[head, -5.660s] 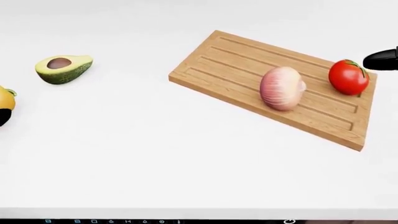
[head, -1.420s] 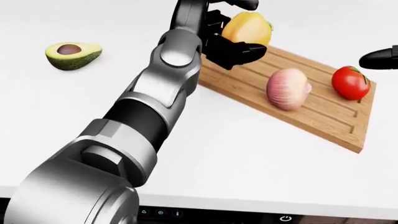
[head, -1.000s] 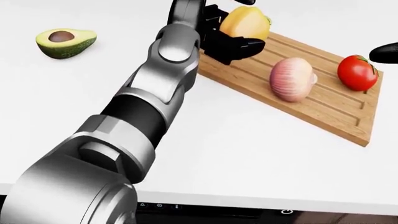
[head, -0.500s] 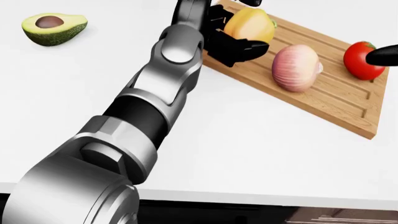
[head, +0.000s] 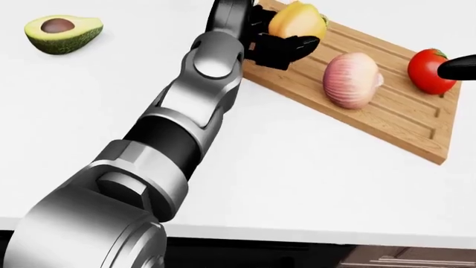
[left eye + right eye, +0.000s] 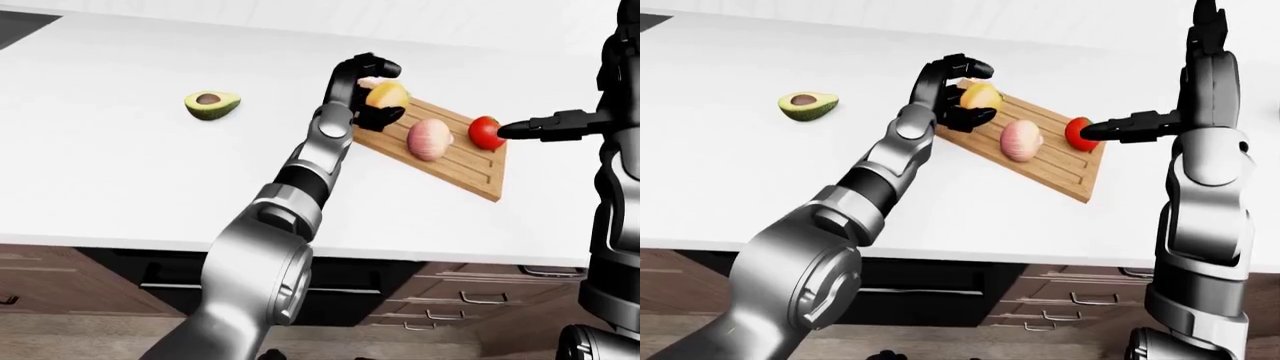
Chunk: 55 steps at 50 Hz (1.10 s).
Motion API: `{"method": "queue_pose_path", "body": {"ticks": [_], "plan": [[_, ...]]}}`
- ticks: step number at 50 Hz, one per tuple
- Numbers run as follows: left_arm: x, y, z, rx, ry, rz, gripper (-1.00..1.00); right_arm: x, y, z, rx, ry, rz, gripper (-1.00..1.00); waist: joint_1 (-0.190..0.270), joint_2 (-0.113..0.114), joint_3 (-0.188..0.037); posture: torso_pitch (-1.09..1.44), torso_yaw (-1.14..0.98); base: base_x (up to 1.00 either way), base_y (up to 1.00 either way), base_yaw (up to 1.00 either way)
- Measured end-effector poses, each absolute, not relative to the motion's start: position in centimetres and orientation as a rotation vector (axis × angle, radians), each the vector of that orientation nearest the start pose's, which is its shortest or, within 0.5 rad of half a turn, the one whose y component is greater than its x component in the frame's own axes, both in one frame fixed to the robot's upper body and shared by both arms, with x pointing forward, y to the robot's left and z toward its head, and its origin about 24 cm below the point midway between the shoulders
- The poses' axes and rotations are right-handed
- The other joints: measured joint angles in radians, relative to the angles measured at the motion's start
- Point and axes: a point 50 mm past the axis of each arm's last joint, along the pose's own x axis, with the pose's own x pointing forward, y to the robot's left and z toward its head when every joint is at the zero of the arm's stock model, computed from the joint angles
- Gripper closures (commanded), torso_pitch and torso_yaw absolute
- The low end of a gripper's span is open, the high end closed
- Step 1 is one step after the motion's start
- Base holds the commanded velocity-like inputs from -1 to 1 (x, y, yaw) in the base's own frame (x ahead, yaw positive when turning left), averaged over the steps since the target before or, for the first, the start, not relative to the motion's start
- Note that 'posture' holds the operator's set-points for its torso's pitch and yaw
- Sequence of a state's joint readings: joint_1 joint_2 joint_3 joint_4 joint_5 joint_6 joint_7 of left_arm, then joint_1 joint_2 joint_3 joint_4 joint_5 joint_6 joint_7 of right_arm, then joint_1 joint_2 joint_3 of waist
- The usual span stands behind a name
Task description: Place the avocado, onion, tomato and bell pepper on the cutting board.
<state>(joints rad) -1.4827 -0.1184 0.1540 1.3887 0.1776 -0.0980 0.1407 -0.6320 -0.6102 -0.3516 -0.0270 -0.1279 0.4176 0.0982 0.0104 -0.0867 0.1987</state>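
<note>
Yellow pepper stays pinched in the left hand over the board's ten-o'clock corner, ready to set down. Right hand by the tomato: grip unclear.

No readable text, labels, brands, numbers or signs in any view. The white counter, the wooden cutting board and the robot's arms carry no markings that can be made out.
</note>
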Motion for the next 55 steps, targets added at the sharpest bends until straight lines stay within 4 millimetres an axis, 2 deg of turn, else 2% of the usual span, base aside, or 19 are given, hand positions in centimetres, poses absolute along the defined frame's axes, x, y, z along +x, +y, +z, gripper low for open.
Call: {"method": "queue_pose_path", "body": {"ticks": [3, 4, 6, 12, 13, 15, 17, 24, 26, 29, 34, 39, 48, 55], "plan": [[41.0, -0.3, 22.9, 0.220, -0.152, -0.247, -0.16, 30.4, -29.8, 26.8, -0.508, -0.320, -0.400, -1.00, 0.000, 0.000, 0.000, 0.28, 0.00, 0.00, 0.00, 0.00], [41.0, -0.3, 23.0, 0.219, -0.154, -0.247, -0.28, 30.4, -29.8, 26.8, -0.508, -0.320, -0.400, -1.00, 0.000, 0.000, 0.000, 0.28, 0.00, 0.00, 0.00, 0.00], [41.0, -0.3, 23.1, 0.218, -0.161, -0.247, -0.22, 30.5, -29.8, 26.8, -0.508, -0.320, -0.400, -1.00, 0.000, -0.001, 0.000, 0.28, 0.00, 0.00, 0.00, 0.00], [41.0, -0.3, 23.3, 0.219, -0.175, -0.247, -0.36, 30.4, -29.8, 26.7, -0.509, -0.320, -0.400, -1.00, 0.000, -0.001, -0.004, 0.28, 0.00, 0.00, 0.00, 0.00], [41.0, -0.3, 23.3, 0.219, -0.175, -0.247, -0.40, 30.4, -29.8, 26.7, -0.509, -0.320, -0.400, -1.00, 0.000, -0.001, -0.004, 0.28, 0.00, 0.00, 0.00, 0.00], [41.0, -0.4, 23.2, 0.220, -0.173, -0.247, -0.62, 30.4, -29.8, 26.7, -0.509, -0.320, -0.401, -1.00, 0.000, -0.001, -0.005, 0.28, 0.00, 0.00, 0.00, 0.00], [41.0, -0.4, 23.1, 0.221, -0.169, -0.248, -0.70, 30.4, -29.8, 26.7, -0.509, -0.321, -0.400, -1.00, 0.000, -0.002, -0.004, 0.28, 0.00, 0.00, 0.00, 0.00], [41.1, -0.2, 23.2, 0.228, -0.168, -0.243, -0.86, 30.5, -29.7, 26.7, -0.508, -0.319, -0.398, -1.00, -0.001, -0.002, -0.003, 0.28, 0.00, 0.00, 0.00, 0.00], [41.2, 0.0, 23.5, 0.226, -0.174, -0.235, -1.00, 30.5, -29.7, 26.7, -0.508, -0.319, -0.397, -1.00, -0.001, -0.002, -0.002, 0.28, 0.00, 0.00, 0.00, 0.00], [41.3, 0.5, 24.4, 0.216, -0.197, -0.210, -1.00, 30.5, -29.6, 26.7, -0.509, -0.320, -0.396, -1.00, -0.002, -0.001, 0.000, 0.28, 0.00, 0.00, 0.00, 0.00], [41.7, 1.8, 26.3, 0.208, -0.260, -0.160, -1.00, 30.5, -29.6, 26.8, -0.508, -0.320, -0.396, -1.00, -0.002, 0.001, 0.000, 0.28, 0.00, 0.00, 0.00, 0.00], [42.2, 4.3, 28.0, 0.206, -0.277, -0.083, -1.00, 30.3, -29.7, 26.8, -0.509, -0.323, -0.398, -1.00, -0.002, 0.006, -0.001, 0.28, 0.00, 0.00, 0.00, 0.00], [43.0, 7.8, 27.5, 0.233, -0.194, -0.001, -1.00, 30.0, -29.7, 27.2, -0.510, -0.333, -0.393, -1.00, -0.004, 0.012, 0.000, 0.28, 0.00, 0.00, 0.00, 0.00], [43.3, 11.2, 28.5, 0.225, -0.195, 0.098, -1.00, 30.0, -29.7, 27.2, -0.504, -0.327, -0.396, -1.00, -0.006, 0.017, 0.005, 0.28, 0.00, 0.00, 0.00, 0.00]]}}
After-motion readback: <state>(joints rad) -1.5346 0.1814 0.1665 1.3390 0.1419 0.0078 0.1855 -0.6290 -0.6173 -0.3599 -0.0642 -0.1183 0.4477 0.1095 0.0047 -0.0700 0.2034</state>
